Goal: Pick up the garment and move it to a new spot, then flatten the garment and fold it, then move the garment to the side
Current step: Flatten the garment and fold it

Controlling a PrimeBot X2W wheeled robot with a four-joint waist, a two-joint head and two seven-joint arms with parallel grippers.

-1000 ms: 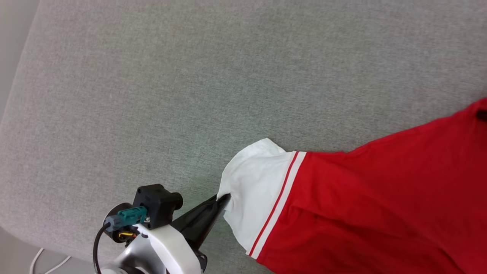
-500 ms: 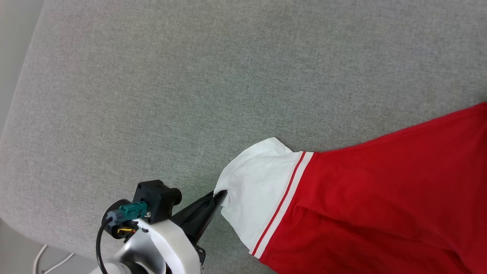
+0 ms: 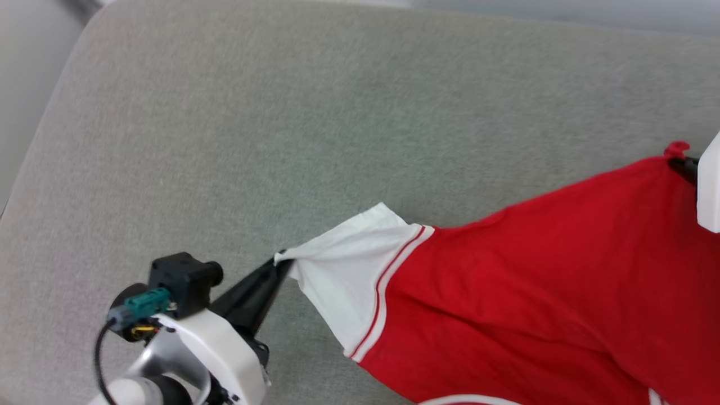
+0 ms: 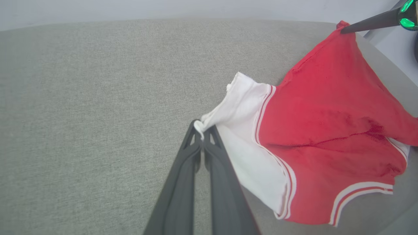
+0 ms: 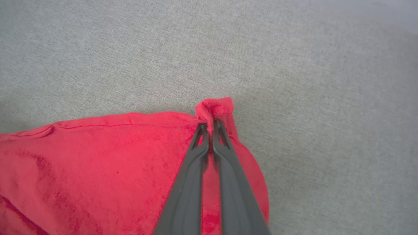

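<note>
- Newly clamped: the right pincer point(image 5: 211, 123) on the garment point(image 3: 534, 270), at its red corner.
- The left pincer point(image 4: 203, 130) pinches the white sleeve point(image 3: 337, 281) by its tip; the garment is stretched lengthwise between them.

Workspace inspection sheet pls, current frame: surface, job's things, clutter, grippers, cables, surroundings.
Surface: grey fabric top, rounded corner at upper left of the head view.
Job's things: garment, red body, white sleeve with red-white trim, stretched between the two grippers.
Clutter: nothing seen.
Grippers: left gripper, fingers shut on the white sleeve's edge; right gripper, fingers shut on a bunched red corner of the garment.
Cables: black cable looping at the left wrist, by a teal connector.
Surroundings: pale area beyond the top's edge; too plain to identify.
</note>
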